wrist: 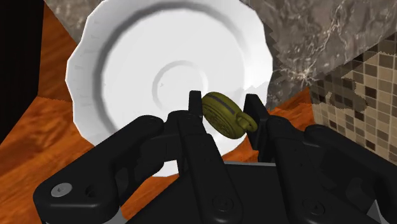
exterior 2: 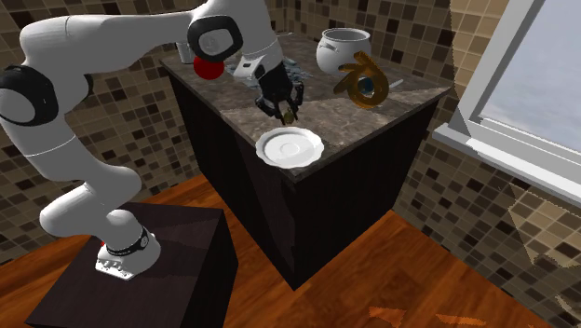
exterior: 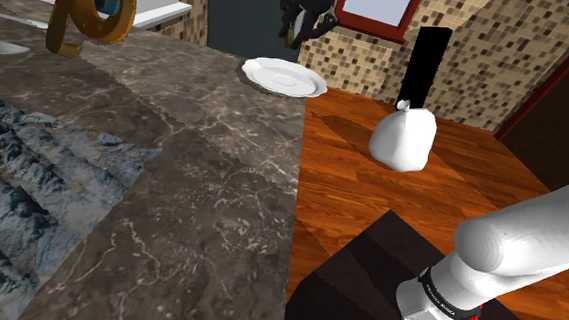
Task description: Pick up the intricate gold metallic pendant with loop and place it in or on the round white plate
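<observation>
My end effector (wrist: 224,112) is closed narrowly on the gold pendant (wrist: 220,116). The pendant sits clamped between the two black fingers (wrist: 193,108), with its small loop turned toward one of them. Directly beneath the end effector I see the round white plate (wrist: 127,57), and its scalloped rim and centre ring are plain under the pendant. The pendant hangs over the plate's inner part, and as far as I can tell it is not touching it. In the second exterior view the end effector (exterior 2: 283,108) hovers just above the plate (exterior 2: 290,149), which lies near the edge of the dark marbled worktop (exterior 2: 354,116). Beyond the end effector, farther along the worktop, stand a large gold knot-shaped ornament (exterior 2: 363,80) and a white pot (exterior 2: 342,48). Below the end effector, past the worktop's edge, lies a wooden floor (exterior 2: 391,270).
</observation>
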### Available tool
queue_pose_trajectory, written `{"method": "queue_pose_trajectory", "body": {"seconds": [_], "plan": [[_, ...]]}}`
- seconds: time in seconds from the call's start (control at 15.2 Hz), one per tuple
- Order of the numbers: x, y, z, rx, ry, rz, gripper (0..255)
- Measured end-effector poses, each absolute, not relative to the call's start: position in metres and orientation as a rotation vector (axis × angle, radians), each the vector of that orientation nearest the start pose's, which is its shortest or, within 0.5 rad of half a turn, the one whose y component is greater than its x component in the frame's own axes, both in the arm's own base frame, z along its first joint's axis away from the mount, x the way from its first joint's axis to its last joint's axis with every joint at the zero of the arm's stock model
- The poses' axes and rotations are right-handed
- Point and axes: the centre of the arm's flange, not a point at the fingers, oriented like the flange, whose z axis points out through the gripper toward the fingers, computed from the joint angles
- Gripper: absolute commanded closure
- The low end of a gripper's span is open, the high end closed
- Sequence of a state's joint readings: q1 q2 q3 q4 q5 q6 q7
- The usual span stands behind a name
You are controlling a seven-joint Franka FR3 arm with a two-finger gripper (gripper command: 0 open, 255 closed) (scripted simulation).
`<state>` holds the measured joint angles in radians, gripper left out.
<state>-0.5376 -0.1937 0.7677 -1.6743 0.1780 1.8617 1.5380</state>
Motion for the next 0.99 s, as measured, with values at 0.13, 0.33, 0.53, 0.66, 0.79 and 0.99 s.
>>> {"method": "queue_pose_trajectory", "body": {"seconds": [0.13, 0.33, 0.53, 0.66, 0.79, 0.99], "plan": [[0.512, 0.165, 0.672, -2.255, 1.744, -0.251, 255], [0.513, 0.160, 0.655, -2.256, 1.743, -0.250, 255], [0.513, 0.158, 0.639, -2.256, 1.742, -0.250, 255], [0.513, 0.159, 0.630, -2.256, 1.742, -0.250, 255], [0.513, 0.159, 0.619, -2.256, 1.742, -0.250, 255], [0.513, 0.159, 0.611, -2.255, 1.742, -0.250, 255]]}}
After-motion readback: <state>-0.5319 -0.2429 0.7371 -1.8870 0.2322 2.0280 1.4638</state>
